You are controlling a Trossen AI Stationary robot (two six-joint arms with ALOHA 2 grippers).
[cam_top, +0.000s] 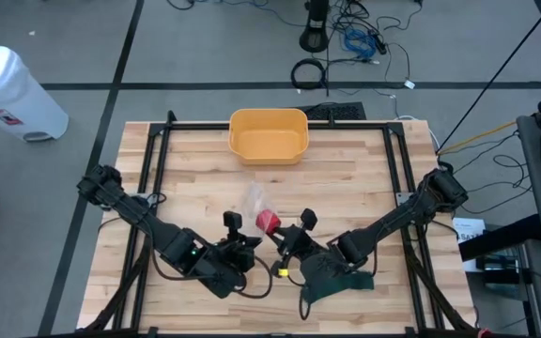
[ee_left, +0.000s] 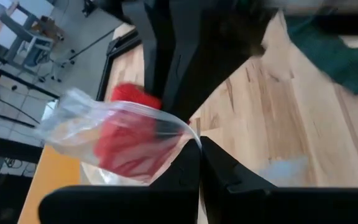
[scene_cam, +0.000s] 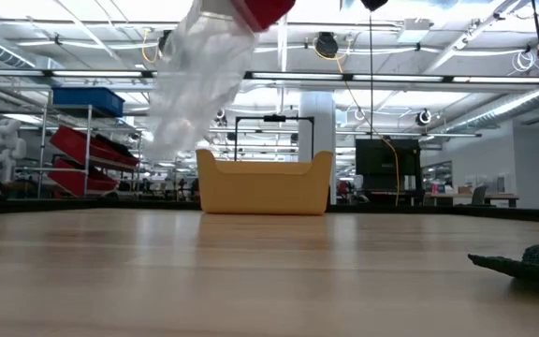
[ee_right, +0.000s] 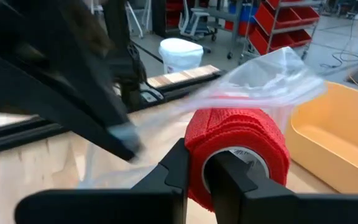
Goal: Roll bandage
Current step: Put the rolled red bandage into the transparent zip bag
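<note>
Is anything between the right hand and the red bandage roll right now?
No. The right hand is already shut on the red bandage roll, lifted off the table. A clear plastic bag drapes around the roll, its edge pinched by the shut left hand.

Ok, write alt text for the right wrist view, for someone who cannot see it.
The right gripper is shut on a red bandage roll, one finger inside its core, with a clear plastic bag draped around the roll's far end. The left arm reaches in as a dark blur over the wooden table, and a yellow bin sits beyond.
</note>
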